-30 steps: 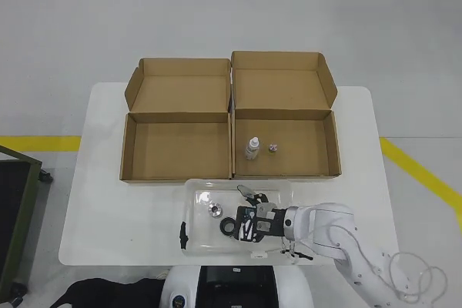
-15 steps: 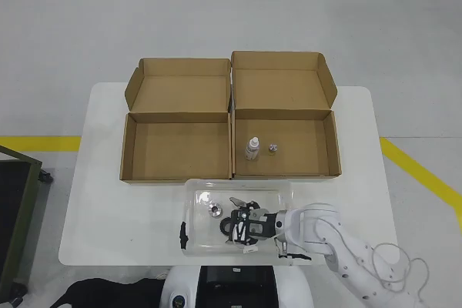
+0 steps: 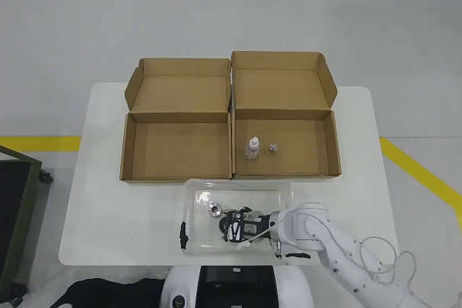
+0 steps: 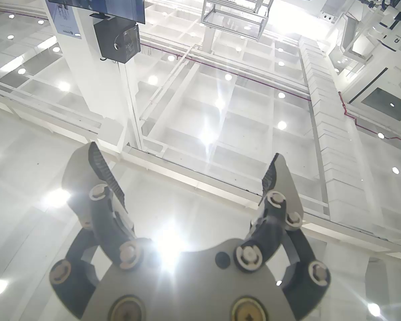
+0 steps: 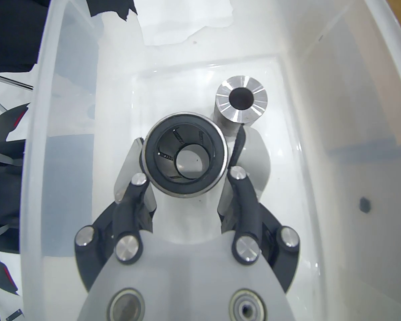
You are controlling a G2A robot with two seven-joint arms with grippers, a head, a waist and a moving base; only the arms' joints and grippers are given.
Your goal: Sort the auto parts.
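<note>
Top view, clear plastic bin (image 3: pixel 239 183) at table's near edge, slotted silver bushing (image 5: pixel 241 100) left inside, right gripper (image 5: pixel 189 138) shifted leftward since a second ago, jaws spread astride the upright black-rimmed linear bearing (image 5: pixel 185 163), left gripper (image 4: pixel 184 152) spread wide, facing the ceiling.

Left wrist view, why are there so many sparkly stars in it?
Left wrist view: the camera looks up at ceiling lamps, so they flare into stars, strongest near the base of the left hand. Right wrist view: no flare, just soft shine on the metal cylinder in the clear tub. Top view: even light, no glare on the white table.
</note>
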